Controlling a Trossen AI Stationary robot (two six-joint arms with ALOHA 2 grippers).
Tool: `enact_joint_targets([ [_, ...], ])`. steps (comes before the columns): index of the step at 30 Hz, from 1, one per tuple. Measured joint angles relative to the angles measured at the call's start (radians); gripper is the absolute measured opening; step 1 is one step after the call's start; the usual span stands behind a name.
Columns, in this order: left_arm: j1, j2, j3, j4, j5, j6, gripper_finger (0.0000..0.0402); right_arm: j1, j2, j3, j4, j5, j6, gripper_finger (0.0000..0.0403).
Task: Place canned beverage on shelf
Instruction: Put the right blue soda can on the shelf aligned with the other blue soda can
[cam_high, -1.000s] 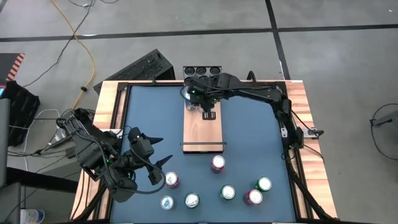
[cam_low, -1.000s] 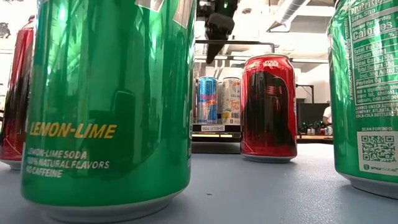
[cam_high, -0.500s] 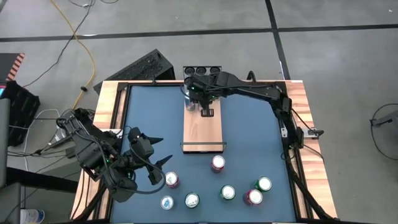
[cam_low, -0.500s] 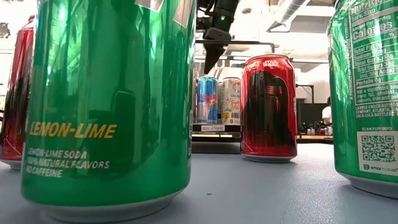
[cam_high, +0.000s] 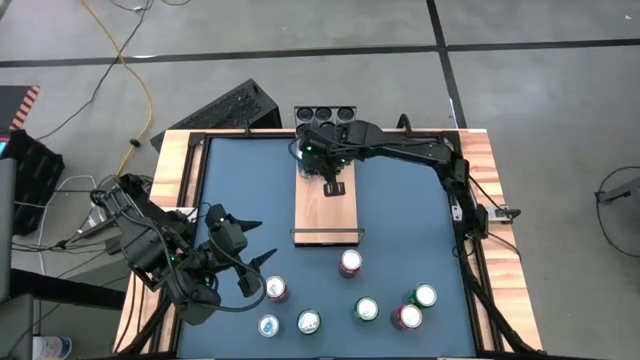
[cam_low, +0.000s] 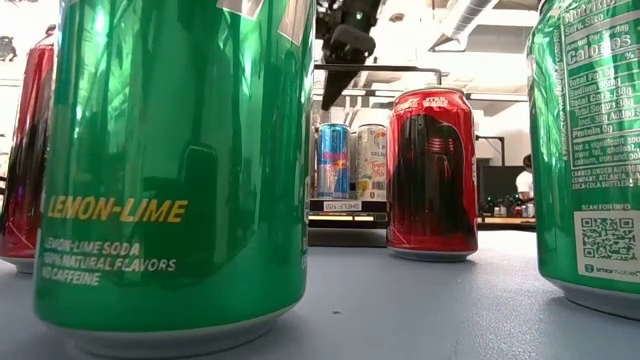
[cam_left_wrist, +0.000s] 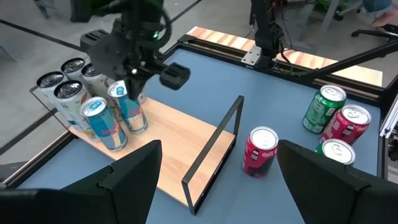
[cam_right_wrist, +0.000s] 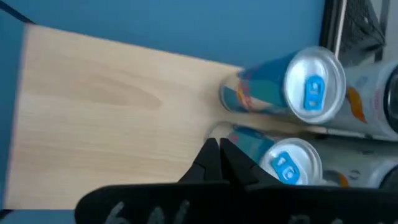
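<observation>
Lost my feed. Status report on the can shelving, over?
Right end effector shut, empty, above shelf. Left end effector open, waiting near table corner. Two blue cans standing on shelf's far end. Nothing in the way.

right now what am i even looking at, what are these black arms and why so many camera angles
Two robot arms work at a blue table. One picture looks down from above, one sits at table level among the cans, and one rides on each wrist. The right end effector is shut and holds nothing, above the wooden shelf, beside two blue cans standing on it. The left end effector waits open near the loose cans on the table.
</observation>
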Motion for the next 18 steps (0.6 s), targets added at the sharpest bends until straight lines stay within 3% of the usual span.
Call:
enact_joint_targets([
  [18,0.000,0.000,0.000,0.001,0.001,0.000,0.0305,-0.086,0.022,0.000,0.002,0.031,0.042,0.0000],
])
